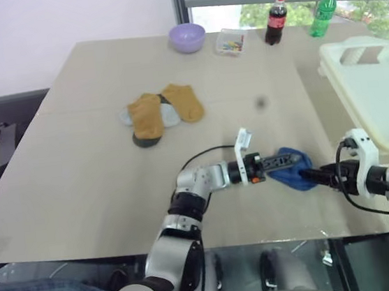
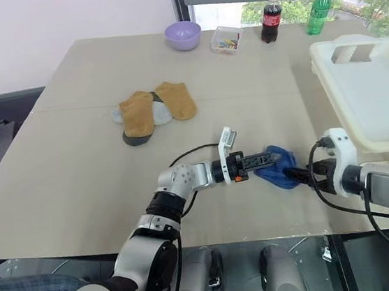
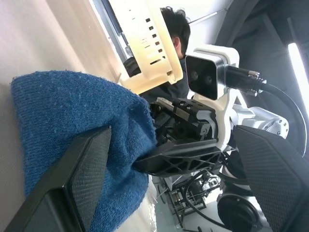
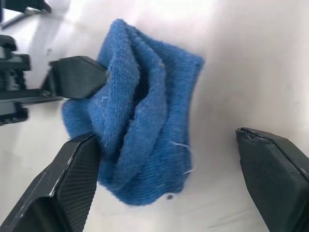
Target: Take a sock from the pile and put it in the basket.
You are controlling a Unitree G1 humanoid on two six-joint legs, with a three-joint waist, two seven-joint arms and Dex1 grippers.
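Note:
A blue sock (image 1: 290, 170) lies bunched on the table near the front edge, between my two grippers. My left gripper (image 1: 279, 160) reaches in from the left, open, with one fingertip against the sock's left side. My right gripper (image 4: 166, 137) comes in from the right, open wide, and the sock (image 4: 140, 121) lies between its fingers, close to one of them. The pile (image 1: 159, 114) of mustard-tan socks over grey and dark ones sits mid-table, far from both grippers. The cream-white basket (image 2: 351, 43) stands at the table's right edge, behind my right arm.
Along the far edge stand a purple bowl (image 1: 187, 37), a small clear tray (image 1: 230, 41), a cola bottle (image 1: 276, 18) and a green bottle (image 1: 323, 11). A person's head (image 3: 176, 24) shows beyond the basket in the left wrist view.

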